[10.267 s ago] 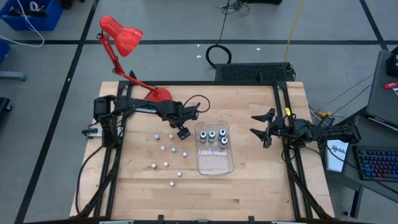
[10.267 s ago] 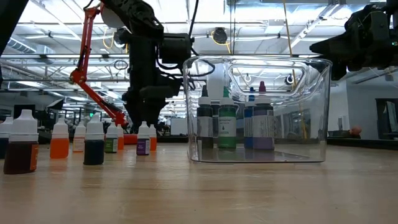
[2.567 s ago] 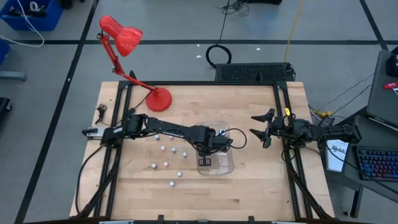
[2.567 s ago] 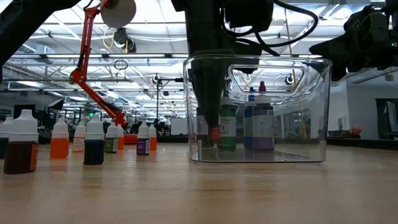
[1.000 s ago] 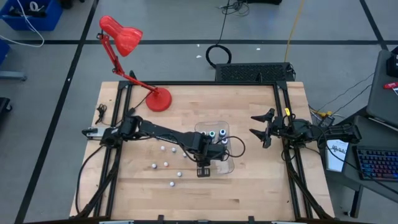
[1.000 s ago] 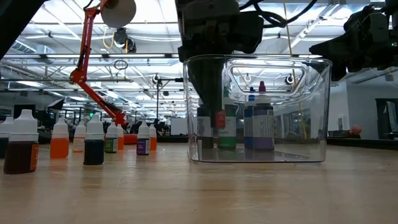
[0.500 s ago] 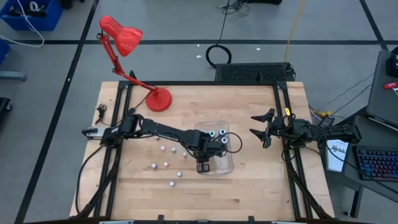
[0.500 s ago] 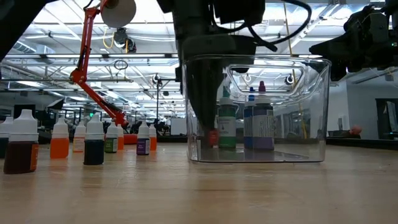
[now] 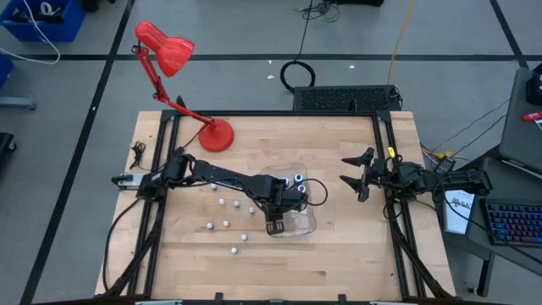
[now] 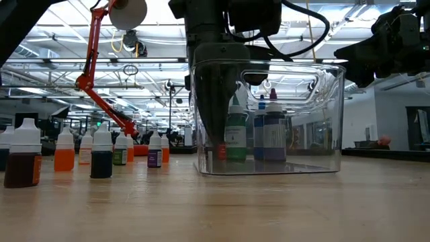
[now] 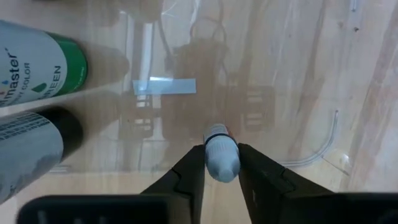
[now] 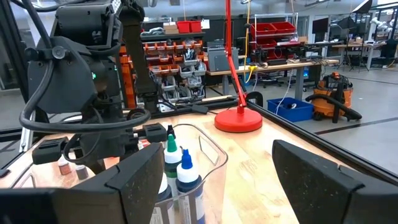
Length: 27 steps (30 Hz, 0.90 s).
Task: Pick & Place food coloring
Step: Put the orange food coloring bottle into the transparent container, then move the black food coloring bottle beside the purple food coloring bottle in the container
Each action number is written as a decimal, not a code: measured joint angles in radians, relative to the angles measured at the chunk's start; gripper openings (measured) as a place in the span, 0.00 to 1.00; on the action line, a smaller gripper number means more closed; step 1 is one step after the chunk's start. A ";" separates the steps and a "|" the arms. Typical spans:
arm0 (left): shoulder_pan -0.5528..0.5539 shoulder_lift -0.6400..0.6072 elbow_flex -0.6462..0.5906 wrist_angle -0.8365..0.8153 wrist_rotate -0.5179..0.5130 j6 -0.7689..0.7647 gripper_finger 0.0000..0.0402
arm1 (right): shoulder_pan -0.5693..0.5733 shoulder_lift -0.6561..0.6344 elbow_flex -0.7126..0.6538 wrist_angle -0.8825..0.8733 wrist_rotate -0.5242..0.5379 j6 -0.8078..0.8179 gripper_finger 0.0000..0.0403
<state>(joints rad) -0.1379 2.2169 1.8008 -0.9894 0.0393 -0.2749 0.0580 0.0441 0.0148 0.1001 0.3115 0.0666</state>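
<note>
My left gripper (image 11: 219, 163) jaws pinch a tiny bottle (image 11: 221, 155) inside tray (image 9: 306, 222); I'd lower straight, release gently. Right gripper (image 9: 360, 176) jaws spread, empty.

Left arm and clear tray: change over the last 10.3 s.
The left pincer (image 11: 221, 163), formerly above the loose small bottles (image 9: 226, 224), now reaches down inside the clear tray (image 10: 329, 121), closed on 1 small bottle (image 11: 221, 157). The tray, compared with 0.5 s ago, has shifted slightly toward the left arm.
</note>
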 joint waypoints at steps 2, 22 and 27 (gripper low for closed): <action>0.000 0.000 0.000 0.000 0.019 0.001 0.28 | 0.000 0.000 0.000 0.000 0.000 0.000 0.72; 0.005 -0.015 0.120 -0.024 0.039 0.023 0.31 | 0.000 0.000 0.000 0.000 0.000 0.000 0.72; 0.005 -0.045 0.149 -0.047 -0.041 0.053 0.31 | 0.000 0.000 0.000 0.000 0.000 0.000 0.72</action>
<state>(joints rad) -0.1333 2.1715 1.9493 -1.0361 -0.0017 -0.2218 0.0581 0.0444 0.0150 0.0998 0.3115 0.0666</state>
